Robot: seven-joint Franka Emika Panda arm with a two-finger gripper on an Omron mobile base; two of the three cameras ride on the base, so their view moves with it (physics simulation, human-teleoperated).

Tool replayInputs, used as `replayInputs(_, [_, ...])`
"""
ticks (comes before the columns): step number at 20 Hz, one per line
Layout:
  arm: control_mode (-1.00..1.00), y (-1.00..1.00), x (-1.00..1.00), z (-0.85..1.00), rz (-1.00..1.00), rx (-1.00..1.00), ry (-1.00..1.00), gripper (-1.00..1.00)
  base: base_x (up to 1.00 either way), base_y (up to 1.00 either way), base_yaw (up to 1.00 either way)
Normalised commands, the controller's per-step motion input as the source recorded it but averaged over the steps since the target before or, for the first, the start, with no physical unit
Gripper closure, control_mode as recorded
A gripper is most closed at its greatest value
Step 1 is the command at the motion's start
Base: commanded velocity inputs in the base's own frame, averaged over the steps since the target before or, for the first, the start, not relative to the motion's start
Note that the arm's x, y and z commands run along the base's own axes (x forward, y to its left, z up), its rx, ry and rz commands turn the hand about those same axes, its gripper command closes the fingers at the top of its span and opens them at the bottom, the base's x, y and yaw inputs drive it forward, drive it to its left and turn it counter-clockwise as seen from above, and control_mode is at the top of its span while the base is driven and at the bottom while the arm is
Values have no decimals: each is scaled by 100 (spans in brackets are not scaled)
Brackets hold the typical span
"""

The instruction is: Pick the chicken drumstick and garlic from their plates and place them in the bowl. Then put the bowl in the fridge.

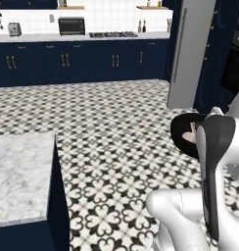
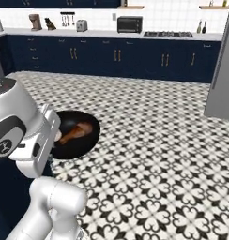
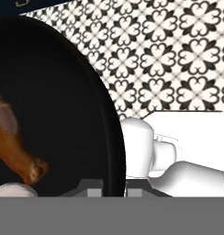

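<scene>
The bowl point(image 2: 74, 135) hangs over the patterned floor, well short of the fridge point(image 1: 190, 54), with the drumstick point(image 2: 75, 132) and garlic point(image 3: 13, 190) inside. It looks rigid and light but slick-rimmed, and its loose contents could roll if tilted. The gripper point(image 3: 114, 187) is clamped tight on the bowl's rim.

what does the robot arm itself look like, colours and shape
The arm is glossy white with rounded, tube-like links and bulbous elbows. Dark grey to black bands mark the joints, and a long dark strip runs down one link. A round dark cap with a small white mark sits on a joint. The end effector has small dark fingertips.
</scene>
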Motion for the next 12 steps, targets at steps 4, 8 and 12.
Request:
replayInputs(4, [100, 0, 0, 0, 0, 0, 0, 100, 100, 0, 4])
replayInputs(8, [100, 0, 0, 0, 0, 0, 0, 100, 100, 0, 1])
replayInputs(12, [100, 0, 0, 0, 0, 0, 0, 100, 100, 0, 1])
